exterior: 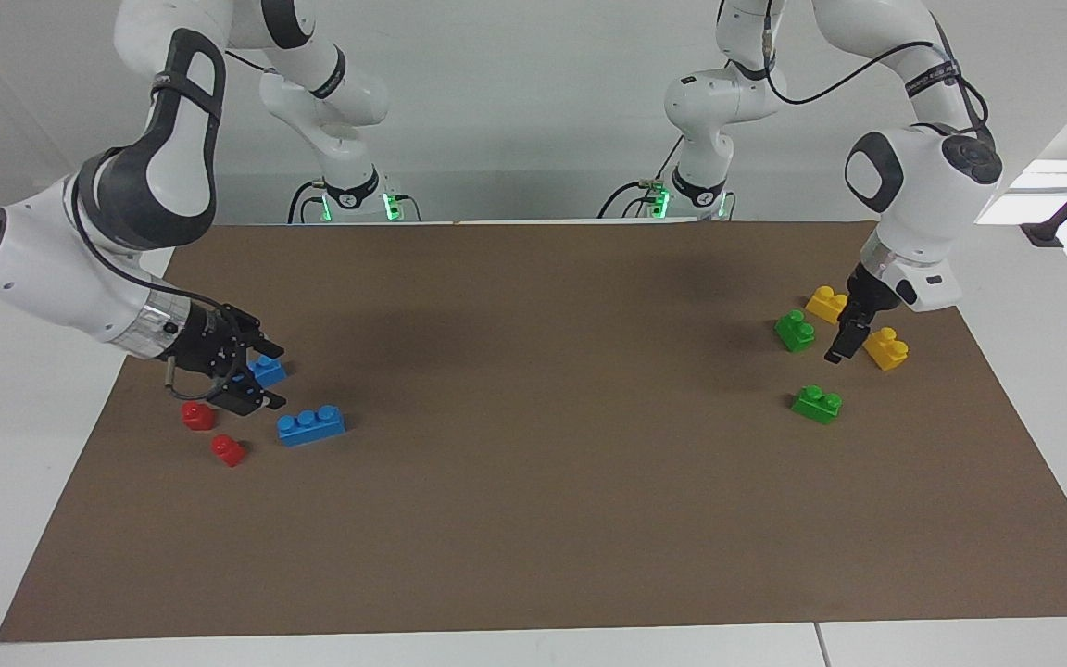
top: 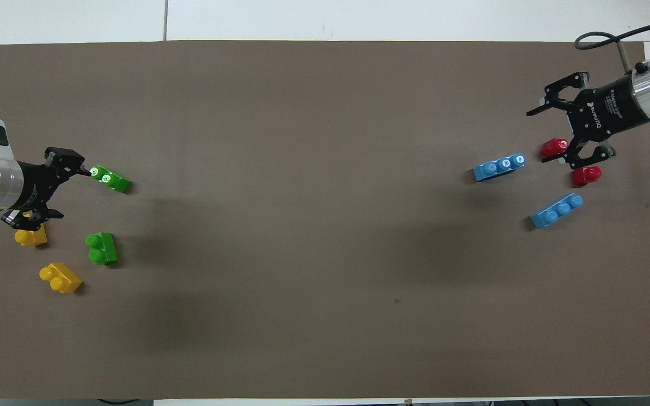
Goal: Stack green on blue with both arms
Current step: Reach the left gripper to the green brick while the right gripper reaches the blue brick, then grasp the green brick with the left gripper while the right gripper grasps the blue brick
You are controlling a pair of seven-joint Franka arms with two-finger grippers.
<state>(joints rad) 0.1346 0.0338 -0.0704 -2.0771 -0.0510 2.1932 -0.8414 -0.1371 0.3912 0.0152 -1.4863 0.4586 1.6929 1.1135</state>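
Right gripper [exterior: 267, 375] is spread wide above the red and blue bricks [exterior: 267, 370]; left gripper [exterior: 839, 350], open, is held above the green and yellow bricks [exterior: 886, 347].

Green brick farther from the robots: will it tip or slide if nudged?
The green brick looks like hard moulded plastic, so probably stiff and light. It lies flat, studs up, on the brown mat, low and broad, so a nudge would likely slide it, not tip it. Its glossy sides may slip.

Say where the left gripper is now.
In the facing view, at the left arm's end of the table, the left gripper hangs open and well above the green and yellow bricks, holding nothing.
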